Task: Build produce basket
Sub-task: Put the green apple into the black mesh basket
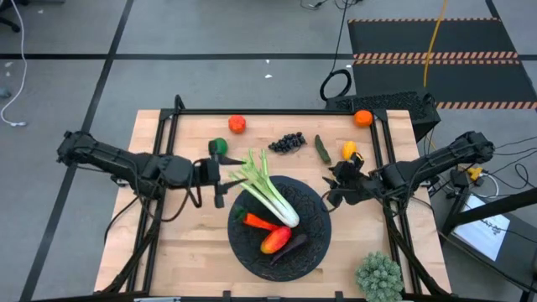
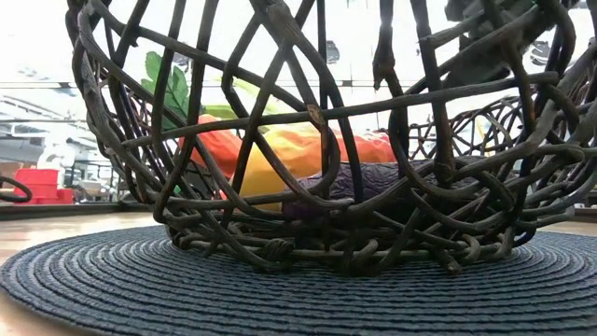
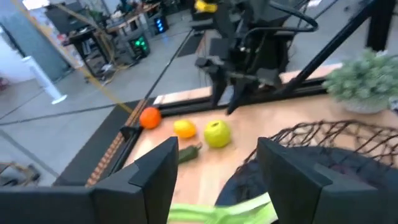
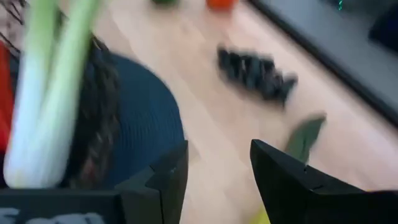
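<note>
The black woven basket stands mid-table on a dark round mat. A leek lies in it, its green leaves sticking out over the far rim. An orange carrot, a red-yellow pepper and a purple eggplant also lie inside. My left gripper hovers open just left of the basket, with nothing between its fingers. My right gripper hovers open at the basket's right rim, also with nothing in it.
On the far part of the table lie a tomato, a lime, dark grapes, a pickle, a lemon and an orange. A pale-green spiky clump stands at the near right corner.
</note>
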Controlling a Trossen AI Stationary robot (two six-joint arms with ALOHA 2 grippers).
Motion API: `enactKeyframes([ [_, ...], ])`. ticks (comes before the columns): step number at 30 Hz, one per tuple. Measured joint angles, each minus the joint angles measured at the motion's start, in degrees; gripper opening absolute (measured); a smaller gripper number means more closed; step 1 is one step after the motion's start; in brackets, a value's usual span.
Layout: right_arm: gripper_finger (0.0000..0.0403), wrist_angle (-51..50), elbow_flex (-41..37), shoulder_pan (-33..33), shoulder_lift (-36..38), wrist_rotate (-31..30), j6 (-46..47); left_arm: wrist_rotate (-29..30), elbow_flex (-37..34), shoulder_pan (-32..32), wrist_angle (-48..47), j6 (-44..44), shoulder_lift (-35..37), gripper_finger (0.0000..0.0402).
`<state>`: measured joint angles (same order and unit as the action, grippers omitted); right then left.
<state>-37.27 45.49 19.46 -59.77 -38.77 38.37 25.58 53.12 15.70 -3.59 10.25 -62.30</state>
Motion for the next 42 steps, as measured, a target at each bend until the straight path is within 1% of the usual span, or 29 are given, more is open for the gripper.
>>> enactKeyframes([
  [3,0.0184,-3.63,-0.02,-1.64,0.00,4.09,1.29,-0.05,0.00,-0.83,-2.52,-0.20,0.22,0.0205],
  [5,0.0198,-6.26,-0.02,-2.74,0.02,5.66,1.21,-0.11,0.00,-1.11,-3.63,-1.07,0.20,0.0201],
  [10,0.0246,-12.99,-0.04,-5.08,-0.16,8.87,1.19,-0.15,-0.01,-1.07,-6.39,-3.76,-0.39,0.0194],
  [13,0.0280,-13.59,-1.45,-6.10,-0.35,10.74,0.73,-0.19,-0.02,-0.89,-7.60,-4.89,-0.33,0.0193],
  [16,0.0312,-11.37,-4.41,-6.80,-0.35,13.32,-0.05,-0.19,-0.02,-0.89,-8.33,-5.06,-0.35,0.0192],
  [20,0.0347,-9.69,-8.06,-7.71,-0.37,12.78,-1.19,-0.19,-0.02,-0.89,-8.24,-5.04,-0.33,0.0191],
  [23,0.0362,-8.95,-9.81,-8.79,-0.37,9.77,-1.61,-0.19,-0.02,-0.89,-8.25,-5.02,-0.34,0.0191],
  [26,0.0366,-6.62,-11.55,-10.38,-0.35,9.09,-2.10,-0.18,-0.02,-0.89,-8.21,-5.02,-0.33,0.0191],
  [30,0.0362,-1.02,-14.32,-13.01,-0.35,11.65,-5.28,-0.17,-0.02,-0.89,-8.19,-5.06,-0.33,0.0191],
  [34,0.0354,2.77,-17.04,-15.69,-0.37,12.31,-7.14,-0.17,-0.02,-0.89,-8.16,-5.17,-0.33,0.0191],
  [37,0.0342,3.66,-17.47,-17.38,-0.33,13.03,-7.73,-0.17,-0.02,-0.89,-8.16,-5.24,-0.33,0.0191],
  [42,0.0309,3.62,-17.50,-18.48,-0.28,13.41,-7.80,-0.17,-0.02,-0.89,-8.14,-5.24,-0.33,0.0191],
])
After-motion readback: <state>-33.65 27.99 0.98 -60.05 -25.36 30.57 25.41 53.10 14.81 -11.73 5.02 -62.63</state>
